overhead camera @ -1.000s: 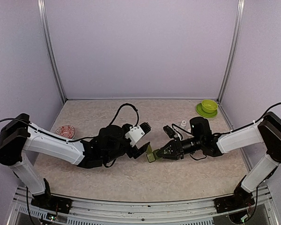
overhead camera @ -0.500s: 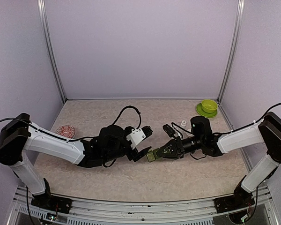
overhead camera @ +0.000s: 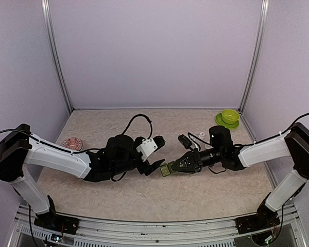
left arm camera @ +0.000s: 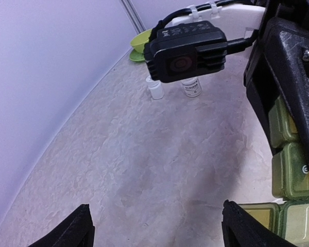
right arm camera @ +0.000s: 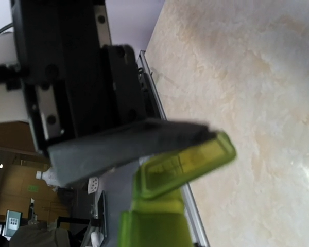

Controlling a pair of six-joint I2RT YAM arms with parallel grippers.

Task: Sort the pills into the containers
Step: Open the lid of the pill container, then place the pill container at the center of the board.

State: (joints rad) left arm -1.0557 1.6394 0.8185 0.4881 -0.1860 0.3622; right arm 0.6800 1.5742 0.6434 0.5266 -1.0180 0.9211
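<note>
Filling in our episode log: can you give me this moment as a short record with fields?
right pincer: shut on the green container strip, centre of the workspace
left pincer: open, holding nothing, facing the strip
lime bowl: far right corner
white bottles: two, standing near the bowl
pink dish: far left, behind the left arm
pills: none clearly visible
</note>
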